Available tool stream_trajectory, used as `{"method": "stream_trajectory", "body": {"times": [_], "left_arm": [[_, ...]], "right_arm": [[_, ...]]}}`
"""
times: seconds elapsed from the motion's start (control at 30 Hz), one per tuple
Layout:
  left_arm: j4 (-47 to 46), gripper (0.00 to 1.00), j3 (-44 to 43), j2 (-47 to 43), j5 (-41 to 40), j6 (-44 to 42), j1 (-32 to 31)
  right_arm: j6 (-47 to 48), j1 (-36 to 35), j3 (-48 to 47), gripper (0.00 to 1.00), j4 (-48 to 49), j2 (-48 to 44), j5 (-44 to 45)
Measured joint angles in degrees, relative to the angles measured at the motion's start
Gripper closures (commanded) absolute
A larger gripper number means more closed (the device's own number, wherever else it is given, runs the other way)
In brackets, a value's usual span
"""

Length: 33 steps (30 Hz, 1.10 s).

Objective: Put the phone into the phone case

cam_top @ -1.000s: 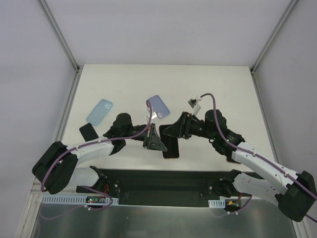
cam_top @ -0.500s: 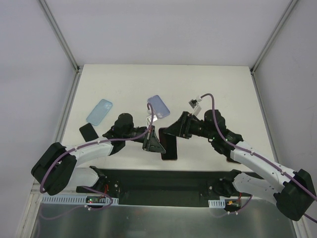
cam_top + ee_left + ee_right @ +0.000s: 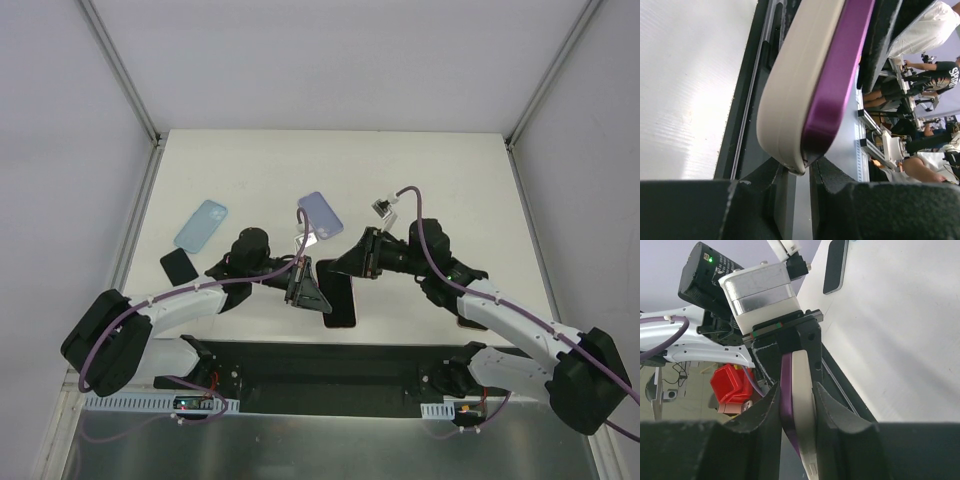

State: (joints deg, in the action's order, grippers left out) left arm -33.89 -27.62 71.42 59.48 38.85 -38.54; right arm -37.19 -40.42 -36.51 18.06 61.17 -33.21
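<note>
Clutter sits on the tabletop (image 3: 250,170) at far left: a blue case (image 3: 201,224) and, just nearer, a black handset (image 3: 178,265). A lilac case (image 3: 320,213) lies toward the middle. The left fingers (image 3: 705,210) pinch one end of the purple phone (image 3: 840,75) and the pale phone case (image 3: 795,90) lying flat against it. They hold the pair over the near edge of the tabletop, between the two arms. The right fingers (image 3: 845,435), spread a second ago, have now drawn in on the opposite end and pinch phone and case together, one finger on each face. That squeeze looks like the pressing-in step. A seam shows between phone and case in both wrist views, so the phone is probably not fully seated and more pressure along the edge seems needed.
</note>
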Motion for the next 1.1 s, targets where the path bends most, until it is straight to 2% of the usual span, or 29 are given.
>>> {"method": "stream_trajectory", "body": {"times": [0.13, 0.33, 0.43, 0.47, 0.53, 0.57, 0.6, 0.67, 0.83, 0.93, 0.97, 1.0, 1.03, 1.07, 1.1], "left_arm": [[0.6, 0.59, -0.2, -1.0, -0.2, 0.4, 0.0], [-0.3, 0.53, -0.1, -2.3, -1.9, 1.9, -0.1], [-2.0, 0.63, -0.1, -2.4, -2.0, 3.1, -0.1], [-2.4, 0.77, -0.1, -2.4, -1.9, 3.6, -0.1], [-3.3, 0.87, -0.1, -2.4, -1.4, 4.4, -0.1], [-4.0, 0.89, -0.1, -2.4, -1.1, 4.5, -0.2], [-4.5, 0.94, 0.0, -2.4, -0.7, 4.5, -0.2], [-5.3, 0.96, 0.2, -2.7, -0.1, 4.3, -0.4], [-5.4, 1.0, 0.9, -2.6, -0.6, 4.3, -0.4], [-6.0, 1.0, 1.0, -2.6, -0.8, 4.2, -0.4], [-6.3, 1.0, 1.0, -2.6, -1.0, 4.1, -0.4], [-6.6, 0.99, 1.1, -2.6, -1.0, 4.0, -0.4], [-6.9, 0.97, 1.1, -2.6, -1.0, 4.1, -0.4], [-6.8, 0.89, 1.1, -2.6, -1.0, 4.7, -0.4], [-7.0, 0.84, 1.1, -2.5, -0.8, 5.1, -0.4]], "right_arm": [[0.6, 0.0, 0.9, 0.96, 2.7, 0.4, -1.2], [0.3, 0.0, 2.6, 0.98, 9.7, 0.5, -3.7], [0.2, 0.0, 2.7, 0.96, 12.9, 1.0, -5.4], [0.2, 0.0, 2.7, 0.86, 13.4, 1.2, -5.6], [0.3, 0.0, 2.7, 0.74, 14.1, 1.7, -6.1], [0.2, 0.1, 2.7, 0.64, 14.3, 2.1, -6.1], [-0.2, 0.2, 2.7, 0.6, 14.5, 2.5, -6.3], [-1.7, 0.5, 2.7, 0.54, 14.9, 3.4, -6.8], [-4.8, 0.5, 2.7, 0.53, 15.8, 4.2, -7.3], [-5.9, 0.9, 2.7, 0.66, 16.0, 4.2, -7.2], [-6.1, 1.1, 2.7, 0.79, 15.9, 4.2, -7.2], [-6.2, 1.3, 2.7, 0.84, 15.8, 4.2, -7.1], [-6.0, 1.5, 2.7, 0.89, 15.8, 4.2, -7.2], [-5.6, 1.6, 2.7, 0.97, 16.4, 4.2, -7.5], [-5.0, 1.6, 2.7, 0.99, 16.7, 4.1, -7.8]]}}
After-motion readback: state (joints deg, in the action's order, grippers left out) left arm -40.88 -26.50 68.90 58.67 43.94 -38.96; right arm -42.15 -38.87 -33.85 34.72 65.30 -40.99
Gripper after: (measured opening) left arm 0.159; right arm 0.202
